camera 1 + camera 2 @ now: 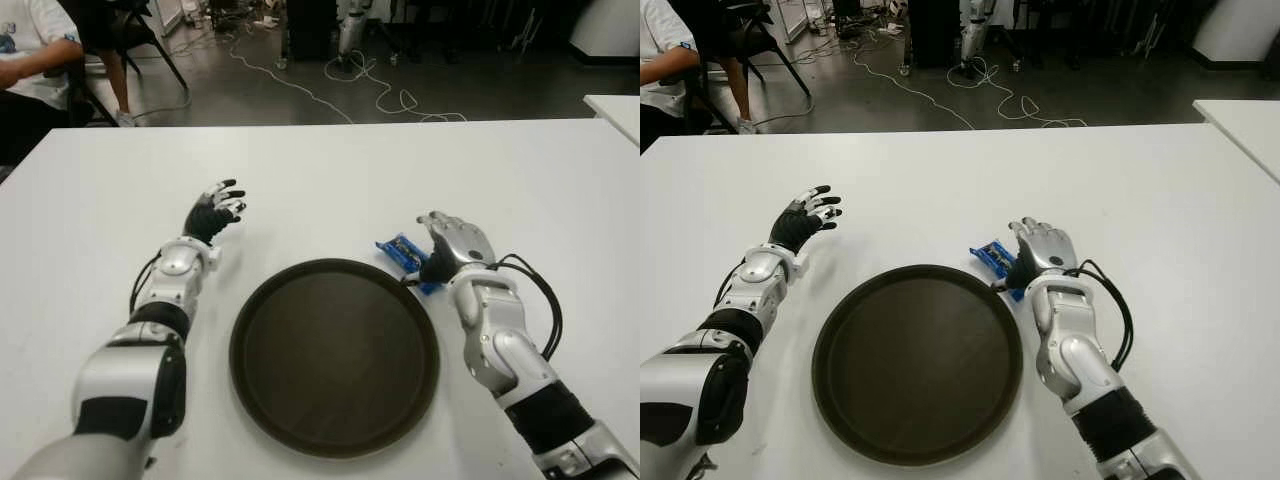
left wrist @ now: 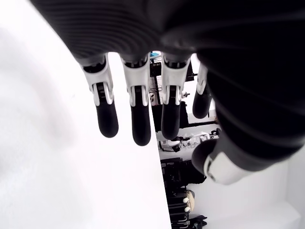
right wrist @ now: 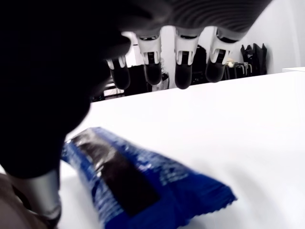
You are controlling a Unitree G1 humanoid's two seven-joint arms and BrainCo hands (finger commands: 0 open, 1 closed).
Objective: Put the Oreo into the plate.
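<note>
We see the right hand [image 1: 452, 245] poised over the Oreo [image 3: 143, 186], its fingers [image 3: 183, 71] stretched out and apart above the pack, nothing gripped; the thumb shows beside the pack's near end, but we cannot tell whether it touches. The Oreo is a glossy, crinkled blue wrapper with a dark cookie print, lying flat on the desk [image 1: 330, 170] just off the plate's [image 1: 334, 440] far right rim, outside it. The plate is round, dark brown and matte, with a low raised lip, and it sits between our two arms. The left hand [image 1: 213, 215] shows beyond the plate's far left edge, fingers spread loosely, holding nothing. The desk is smooth and white; bare surface runs wide to the right of the Oreo and beyond it up to the far edge. Past that edge we see dark floor with white cables [image 1: 375, 85], a chair, and a seated person [image 1: 30, 60] at the far left corner. A second white desk corner [image 1: 615, 110] shows at far right.
</note>
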